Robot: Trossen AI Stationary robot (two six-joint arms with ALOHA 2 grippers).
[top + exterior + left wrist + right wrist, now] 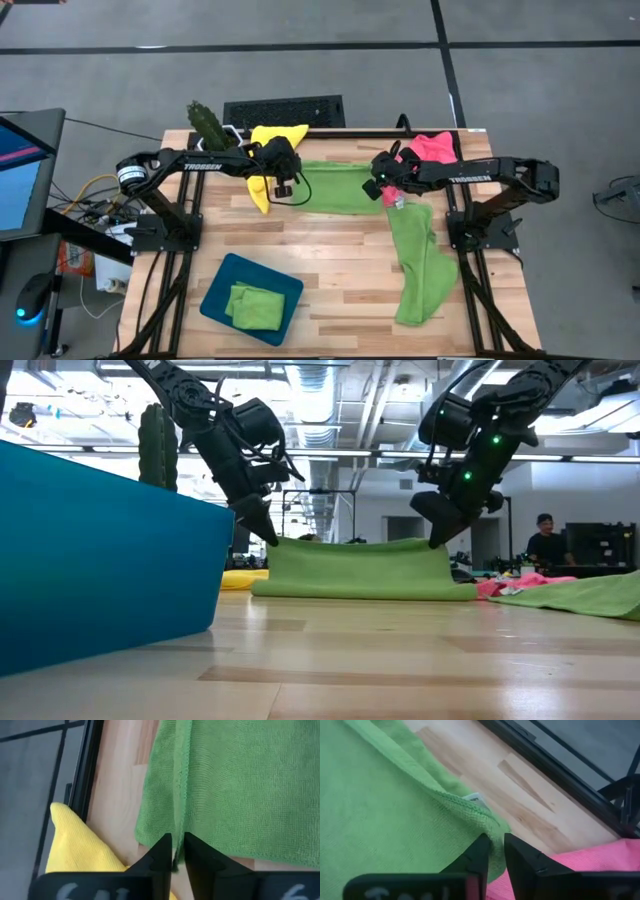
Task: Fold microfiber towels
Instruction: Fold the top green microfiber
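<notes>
The wooden tabletop (340, 260) carries several microfiber towels; the lime green towel being worked (335, 187) is at the far middle, its upper edge raised off the table between the two arms. The left pincer (287, 186) is at that towel's left edge, and the left wrist view shows its fingers (159, 854) set to a narrow gap with the towel's hem (176, 851) running between them; whether the pads press the cloth cannot be told. The right pincer (382, 186) is at the towel's right edge; its fingers (481, 852) likewise stand narrowly apart over the corner of the green cloth (395, 815), and a firm grip cannot be confirmed. In the low view both pincers point down onto the raised ends of the towel (365, 568), the left pincer (262, 530) at one end and the right pincer (440, 535) at the other. A yellow towel (270, 150) lies crumpled just beside the left pincer, at the far left; a pink towel (432, 148) lies at the far right, near the right pincer. A second green towel (418, 265) stretches along the right side toward the near edge. A dark teal tray (222, 282) sits at the near left and holds a folded green towel (254, 306). A cactus (207, 122) stands at the far left corner.
</notes>
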